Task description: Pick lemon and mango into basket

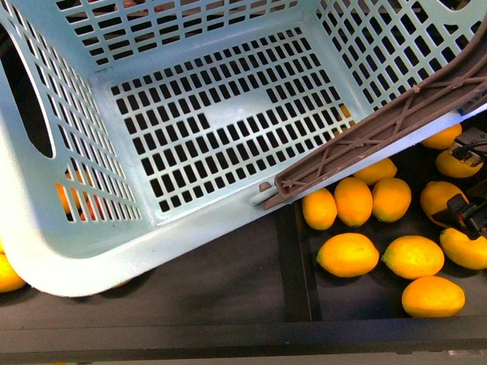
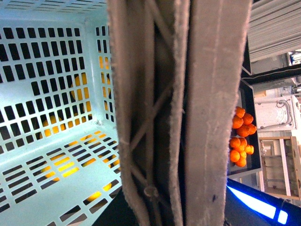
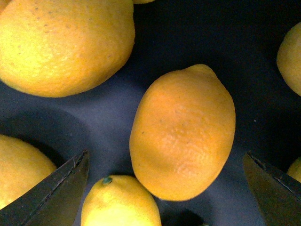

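Note:
The light blue-green basket point(image 1: 221, 129) hangs tilted close to the front camera, with nothing inside. Its brown handle point(image 1: 380, 125) slants down across the right side. In the left wrist view that handle point(image 2: 188, 113) fills the middle and hides my left gripper's fingers, which are shut on it. Several lemons lie on the black shelf at the lower right. My right gripper point(image 1: 466, 179) hovers open over one lemon point(image 1: 440, 199) at the right edge. In the right wrist view this lemon point(image 3: 183, 132) lies between the spread fingers point(image 3: 56, 188). The mango is out of view.
More lemons point(image 1: 348, 254) crowd the black shelf around the right gripper, and one point(image 3: 66, 42) lies close beside the chosen fruit. A black divider bar point(image 1: 298, 266) runs between shelf sections. Yellow fruit point(image 1: 7, 274) shows under the basket's left side. A pile of oranges point(image 2: 242, 141) sits further off.

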Robot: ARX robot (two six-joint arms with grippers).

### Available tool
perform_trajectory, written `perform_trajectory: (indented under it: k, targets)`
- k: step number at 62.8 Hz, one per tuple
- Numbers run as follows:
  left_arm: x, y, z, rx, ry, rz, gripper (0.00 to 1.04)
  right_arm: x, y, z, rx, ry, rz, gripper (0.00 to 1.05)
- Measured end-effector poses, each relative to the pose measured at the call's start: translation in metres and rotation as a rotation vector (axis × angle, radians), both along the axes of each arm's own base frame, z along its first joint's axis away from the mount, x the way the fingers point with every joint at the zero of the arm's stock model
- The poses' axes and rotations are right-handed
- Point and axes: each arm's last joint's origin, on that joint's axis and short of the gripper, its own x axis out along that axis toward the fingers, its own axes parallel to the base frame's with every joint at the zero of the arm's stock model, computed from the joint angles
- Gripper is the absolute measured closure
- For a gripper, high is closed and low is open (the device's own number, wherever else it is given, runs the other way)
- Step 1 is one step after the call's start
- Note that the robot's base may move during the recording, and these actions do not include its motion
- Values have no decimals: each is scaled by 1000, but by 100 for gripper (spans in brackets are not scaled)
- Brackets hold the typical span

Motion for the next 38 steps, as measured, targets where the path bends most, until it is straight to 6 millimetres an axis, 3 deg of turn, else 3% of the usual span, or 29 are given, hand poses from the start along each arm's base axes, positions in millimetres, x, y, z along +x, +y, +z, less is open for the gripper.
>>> perform_trajectory:
  k: [21, 32, 38]
  targets:
    - [0, 0, 0, 0, 0, -1, 87, 17, 8, -22, -24, 28, -33, 9]
    - [0, 0, 0, 0, 0, 0, 87, 19, 11, -26, 0, 24, -56, 39]
    - [0, 0, 0, 0, 0, -1, 87, 17, 8, -23, 26, 10, -76, 42]
